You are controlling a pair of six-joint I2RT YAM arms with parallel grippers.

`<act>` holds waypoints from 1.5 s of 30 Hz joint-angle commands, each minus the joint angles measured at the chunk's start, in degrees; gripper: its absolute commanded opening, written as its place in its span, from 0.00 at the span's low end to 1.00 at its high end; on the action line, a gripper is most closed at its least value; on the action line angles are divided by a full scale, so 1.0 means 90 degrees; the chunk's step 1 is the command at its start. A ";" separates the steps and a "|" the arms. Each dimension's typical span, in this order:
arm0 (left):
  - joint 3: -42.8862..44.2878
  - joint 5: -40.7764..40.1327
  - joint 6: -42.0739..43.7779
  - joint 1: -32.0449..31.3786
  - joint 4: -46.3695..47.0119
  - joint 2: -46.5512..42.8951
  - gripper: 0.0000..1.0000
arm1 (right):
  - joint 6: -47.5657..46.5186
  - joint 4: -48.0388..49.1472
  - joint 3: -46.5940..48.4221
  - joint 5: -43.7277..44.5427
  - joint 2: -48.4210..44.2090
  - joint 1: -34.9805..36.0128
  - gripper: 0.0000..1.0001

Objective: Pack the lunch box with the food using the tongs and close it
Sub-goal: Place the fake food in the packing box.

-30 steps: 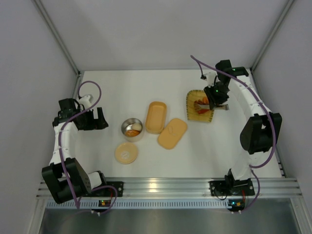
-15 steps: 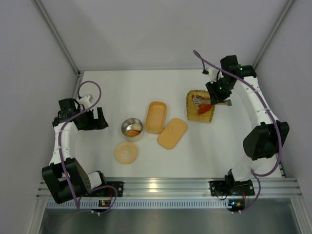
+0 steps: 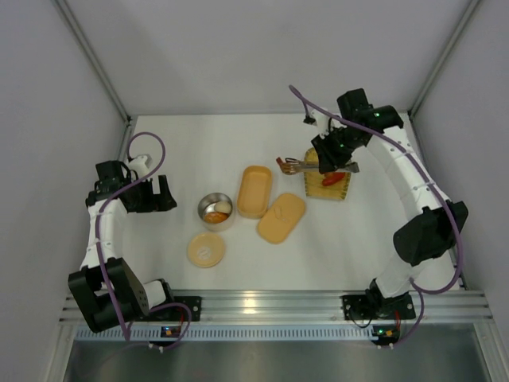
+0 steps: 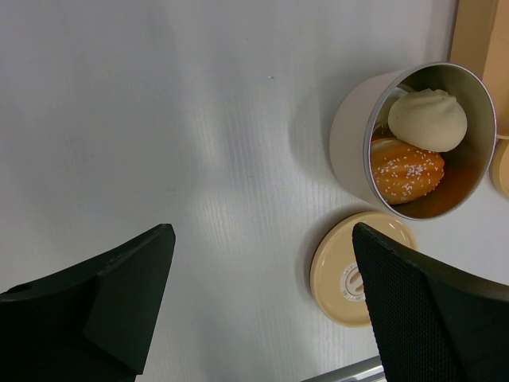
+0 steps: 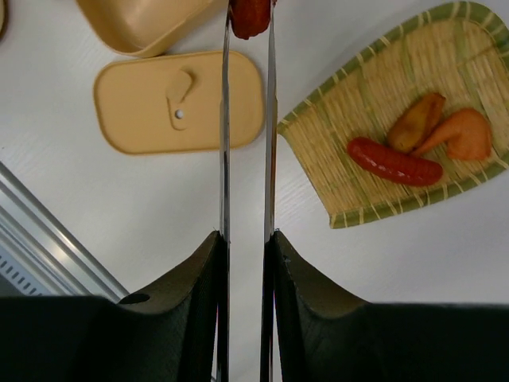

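So the tongs (image 5: 225,143) are clamped between the fingers of the right gripper (image 5: 245,247). Their two thin arms are squeezed close together, and a red sausage chunk (image 5: 250,16) is pinched at the tips. From above, that chunk is seen held over the table (image 3: 159,151), between the woven tray (image 3: 327,192) and the far end of the lunch box (image 3: 254,191), just beside the box's rim. The box is left open, nothing can be made out inside it, and its flat lid (image 5: 179,99) is laid on the table right next to it on the near side. On the tray, a long red sausage (image 5: 394,161) and two orange pieces (image 5: 417,121) are lying together. Over on the left, the left gripper (image 4: 258,255) is spread wide with nothing in it, held above bare table and apart from everything. The steel tin (image 4: 354,135) is parked to the box's left with a white ball (image 4: 427,119) and an orange sugared piece (image 4: 406,169) in it. Its tan lid (image 4: 350,270) is set down flat just beside it.
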 commanded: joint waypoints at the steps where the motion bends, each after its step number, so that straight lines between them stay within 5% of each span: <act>1: 0.0001 0.0110 0.0008 0.0049 0.0224 -0.0099 0.98 | -0.0033 -0.0058 0.0233 -0.0345 -0.0304 0.0530 0.00; 12: -0.0008 0.0140 -0.0011 0.0049 0.0273 -0.0050 0.98 | -0.0062 0.0352 -0.0177 0.0202 -0.0030 0.1877 0.01; 27: -0.0038 0.0081 -0.0021 0.0049 0.0331 -0.0011 0.98 | -0.0043 0.0694 -0.0157 0.0524 0.0790 0.2386 0.02; 32: -0.0038 0.0081 -0.0011 0.0049 0.0351 0.0009 0.98 | -0.0053 0.0772 -0.0158 0.0564 0.0917 0.2494 0.11; 40: -0.0038 0.0081 -0.0011 0.0049 0.0341 0.0018 0.98 | 0.0074 0.0714 0.0028 0.0495 0.0927 0.2601 0.42; 45: -0.0038 0.0081 -0.0011 0.0049 0.0341 0.0018 0.98 | 0.0191 0.0626 0.0262 0.0446 0.0732 0.2601 0.45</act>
